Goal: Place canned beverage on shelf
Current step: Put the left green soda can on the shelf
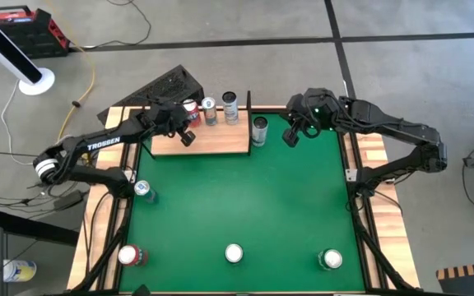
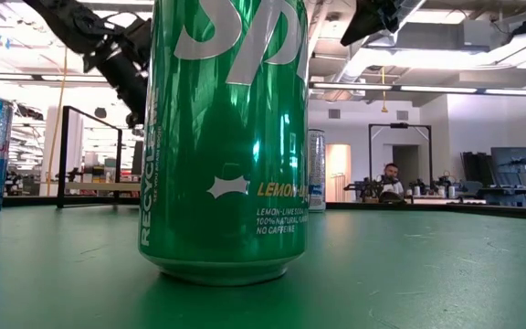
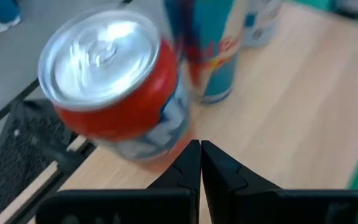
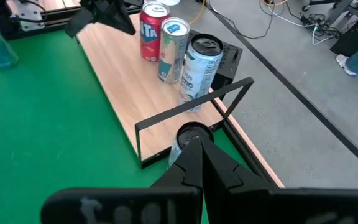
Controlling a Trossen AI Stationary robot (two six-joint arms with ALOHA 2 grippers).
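The shelf (image 1: 212, 141) is a pale wood board with thin black posts at the table's far edge. A red can (image 1: 190, 108), a blue-and-silver can (image 1: 210, 111) and a grey can (image 1: 230, 107) stand on its far side. My left gripper (image 3: 201, 148) is shut, low over the board at the near-left of the red can (image 3: 114, 87). A silver can (image 1: 259, 130) stands on the green table, just right of the shelf's end frame (image 4: 191, 109). My right gripper (image 4: 194, 146) is shut, high up to the right of that can (image 4: 185, 138), touching nothing. My left gripper points slanting down toward the red can's lower wall (image 3: 160, 155) with its shut fingertips (image 3: 194, 152). I cannot tell whether they touch it. The can stands on the shelf board.
More cans stand on the green table: one at the left edge (image 1: 144, 191), a red one near left (image 1: 130, 256), a green one near middle (image 1: 234, 253) that fills the low view (image 2: 225, 137), and one near right (image 1: 331, 260). A black mesh object (image 1: 167, 86) lies behind the shelf.
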